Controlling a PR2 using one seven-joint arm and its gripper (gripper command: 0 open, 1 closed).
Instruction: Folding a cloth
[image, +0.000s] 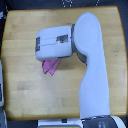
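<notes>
The pink-magenta cloth (49, 66) lies on the wooden table (20, 85), only a small bunched part of it showing below the arm's wrist. The white arm (92, 65) reaches in from the bottom of the exterior view and bends toward the view's left, its boxy wrist block (54, 43) sitting directly above the cloth. The gripper itself is hidden under that block, so its fingers and their hold on the cloth cannot be seen.
The table's edges run close to the frame on all sides. A pale object (1, 85) stands off the table at the exterior view's left edge, and dark floor (30, 4) shows beyond the far edge.
</notes>
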